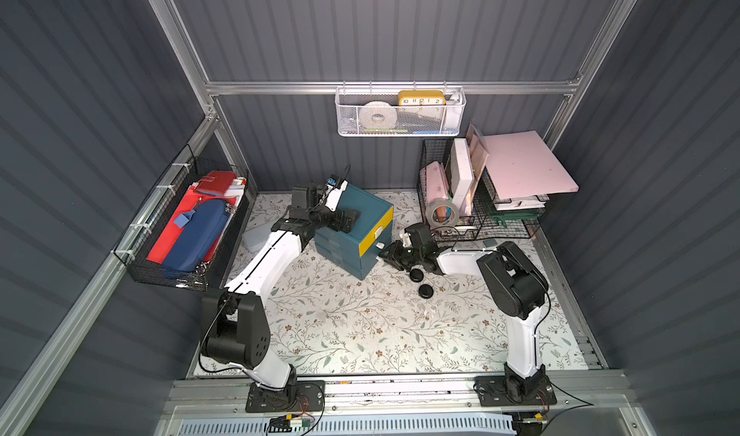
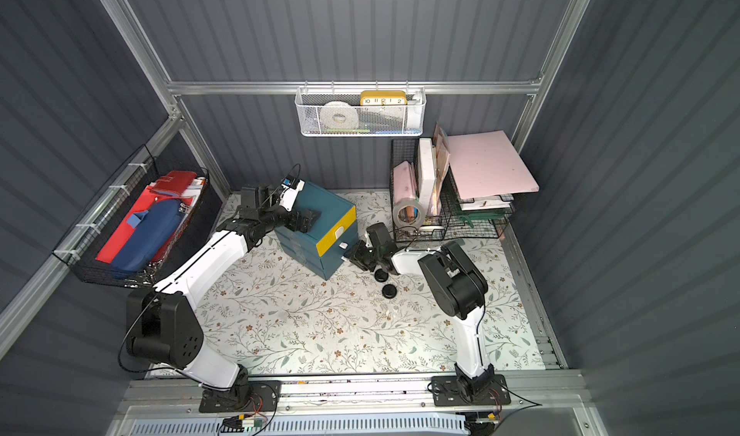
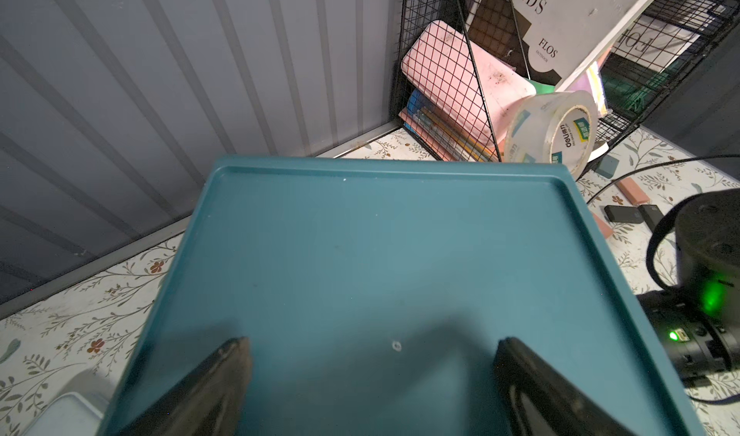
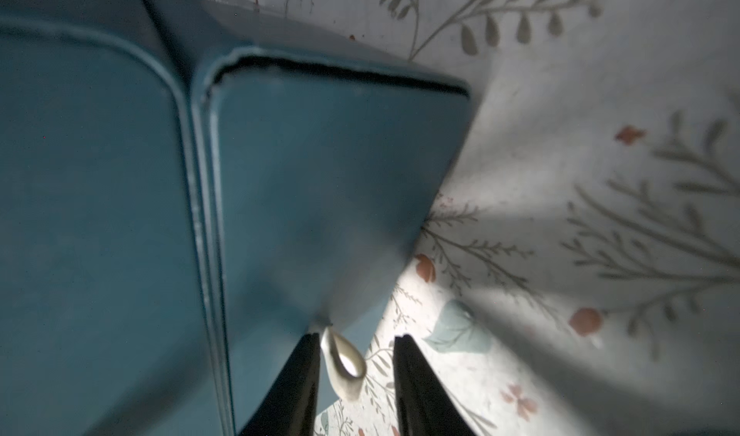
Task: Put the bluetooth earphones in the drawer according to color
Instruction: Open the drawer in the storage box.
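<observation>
Top cams high overhead; L+R wrist cams close on cabinet

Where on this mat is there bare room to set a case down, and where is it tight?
Widest bare patch: the floral mat in front of the teal cabinet, between the left arm base and the right arm base. Crowded: the gap between cabinet and wire rack, holding the right gripper and two black earphone cases.
</observation>
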